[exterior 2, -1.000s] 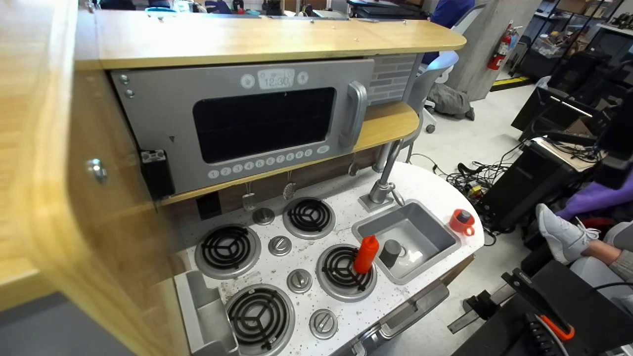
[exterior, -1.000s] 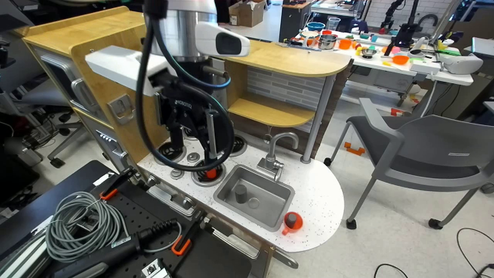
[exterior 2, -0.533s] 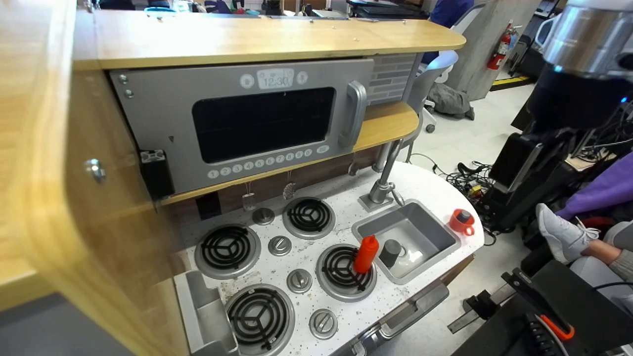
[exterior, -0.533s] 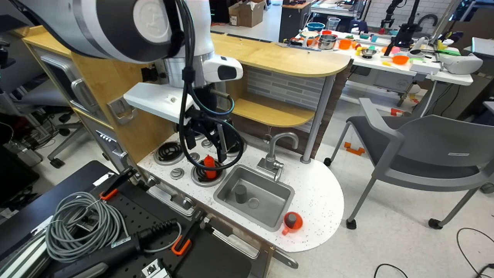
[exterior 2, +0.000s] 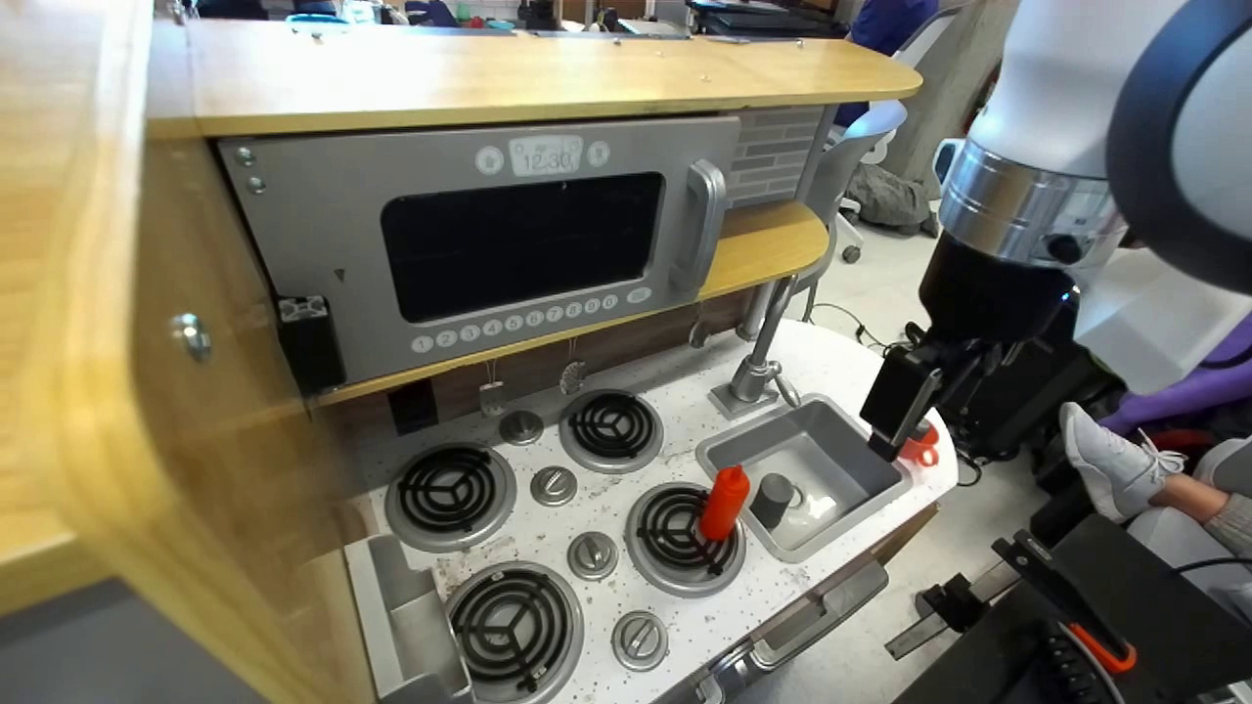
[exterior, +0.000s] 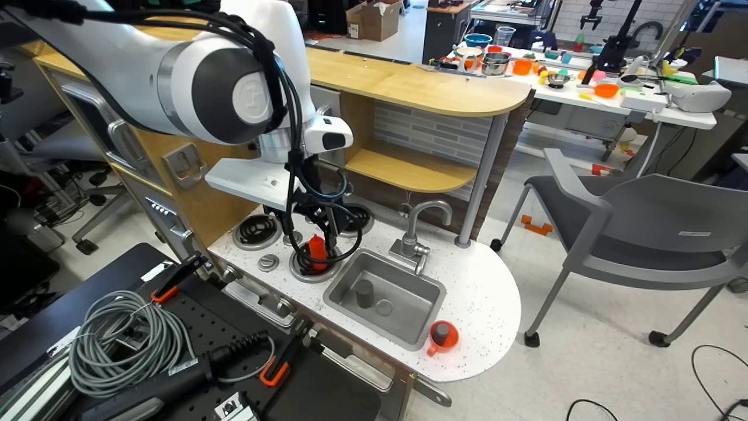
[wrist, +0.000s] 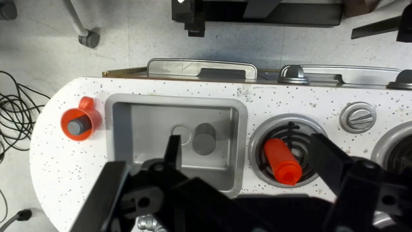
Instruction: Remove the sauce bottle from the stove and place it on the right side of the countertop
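Red and round-bodied, the sauce bottle stands upright on a black coiled burner of the white stove, below the black two-fingered gripper, which gapes wide.

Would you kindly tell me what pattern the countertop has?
The countertop is white with scattered dark specks, clearest in the wrist view.

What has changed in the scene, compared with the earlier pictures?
The open claw came lower and, in an exterior view, leftward toward the bottle. Nothing was grasped or released. The bottle, upright on the stove, and the red cup stayed in place.
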